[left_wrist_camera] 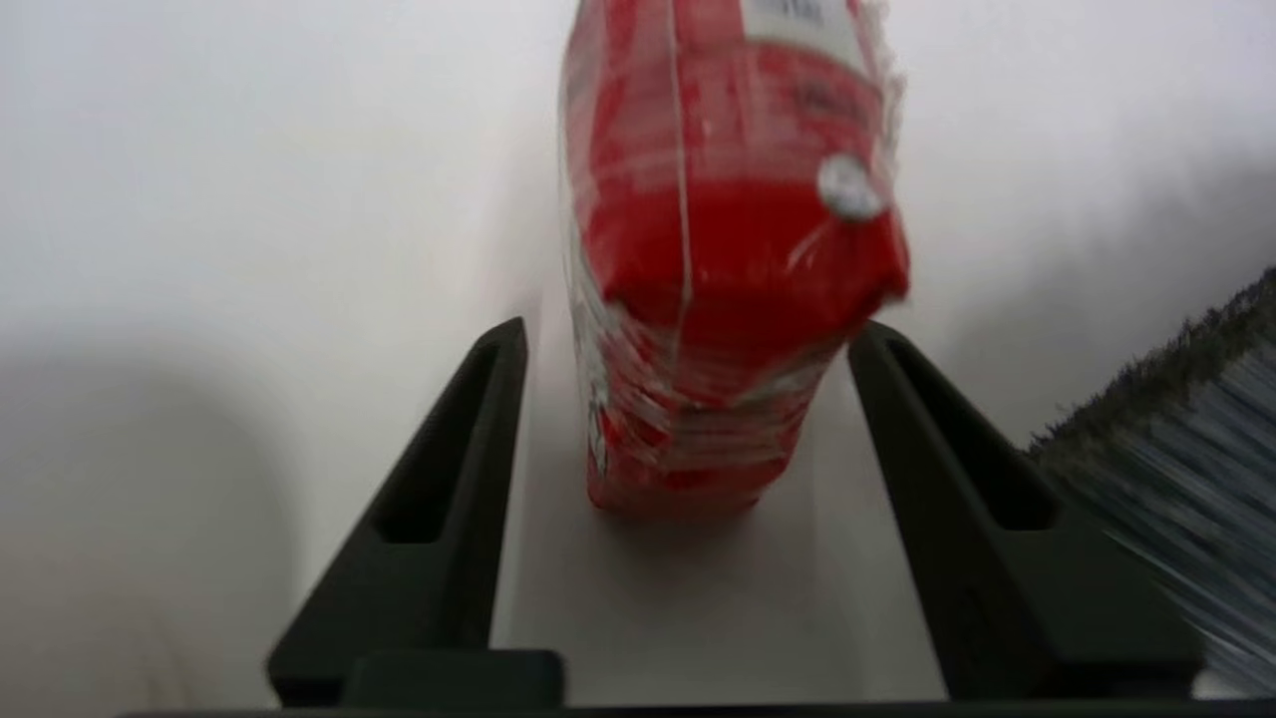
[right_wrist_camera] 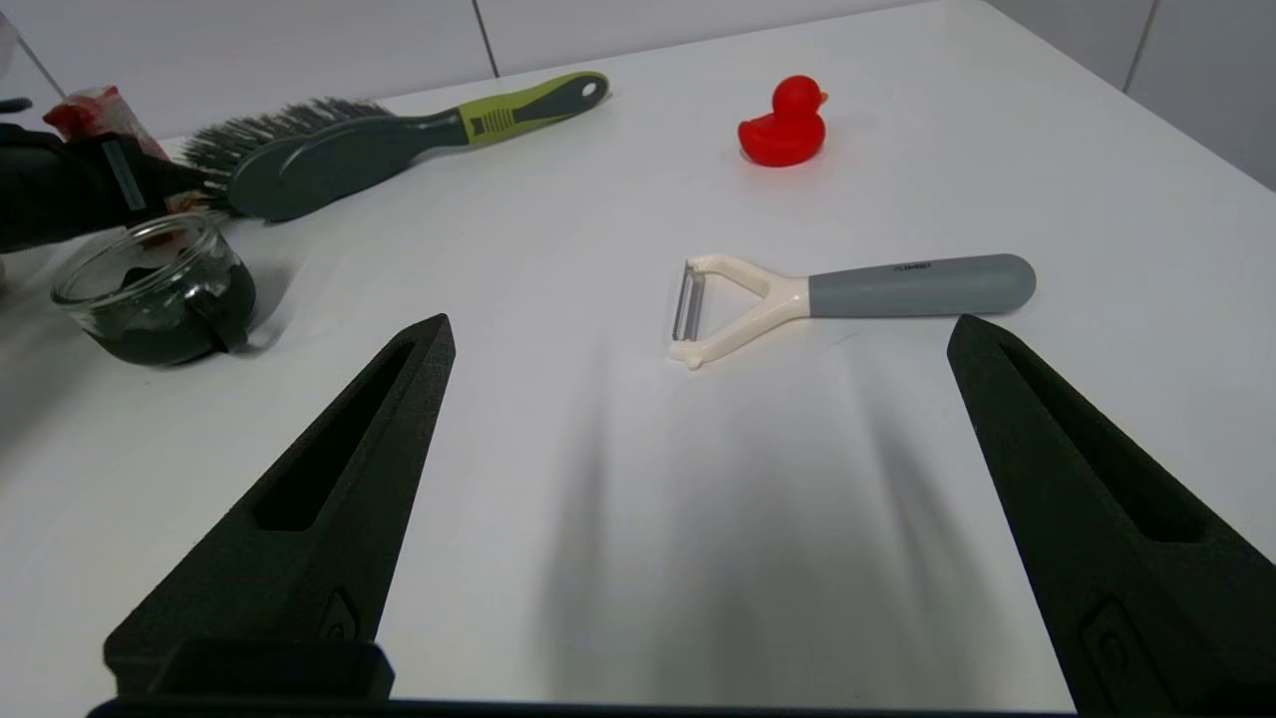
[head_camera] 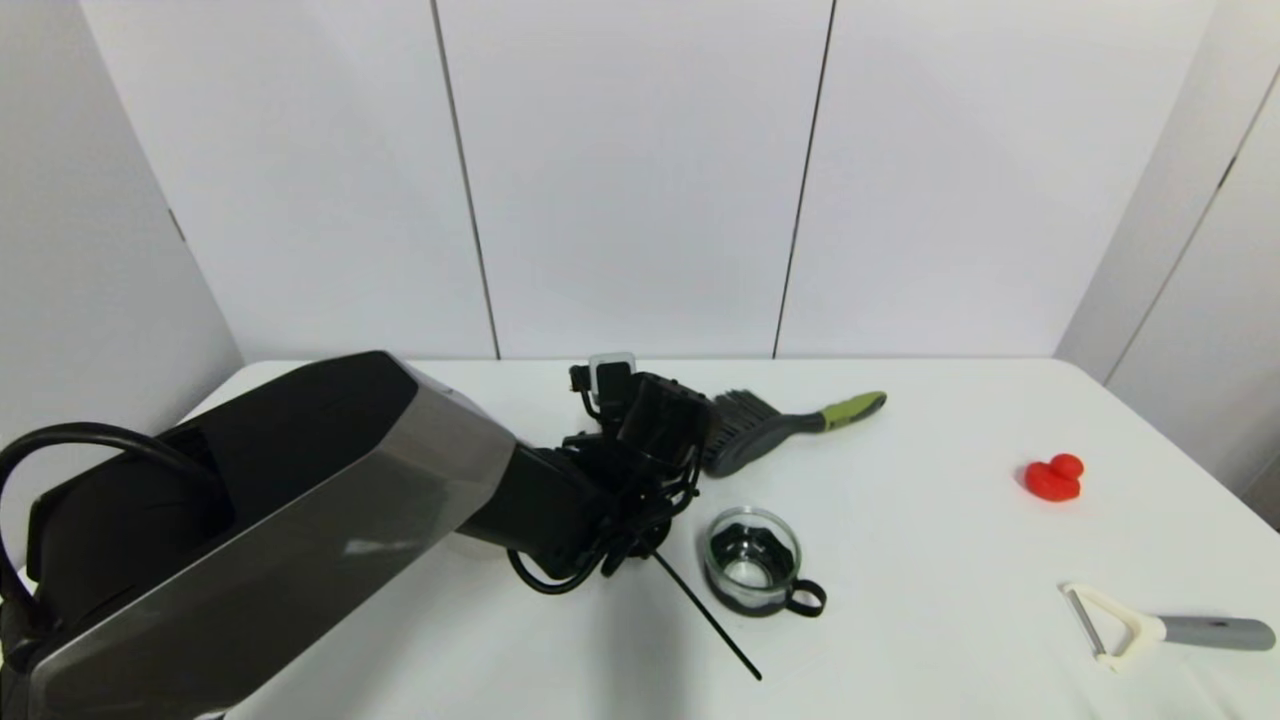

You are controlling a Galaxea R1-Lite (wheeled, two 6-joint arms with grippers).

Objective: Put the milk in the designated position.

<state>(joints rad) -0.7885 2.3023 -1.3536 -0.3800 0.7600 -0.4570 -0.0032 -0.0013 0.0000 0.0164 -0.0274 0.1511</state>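
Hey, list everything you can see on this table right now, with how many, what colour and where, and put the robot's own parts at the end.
milk: one, red carton with a white label, standing on the table between the left pincer's fingers, at the far middle, beside the brush bristles.
brush: one, dark grey with a green handle end, lying at the far middle.
glass cup: one, clear with a dark handle, centre of the table, nearer than the brush.
rubber duck: one, red, right side.
peeler: one, cream head with grey handle, near right.
table: one, white.
left pincer: one, black, open around the milk, not touching it.
right pincer: one, black, open, above the table's near right, holding nothing.
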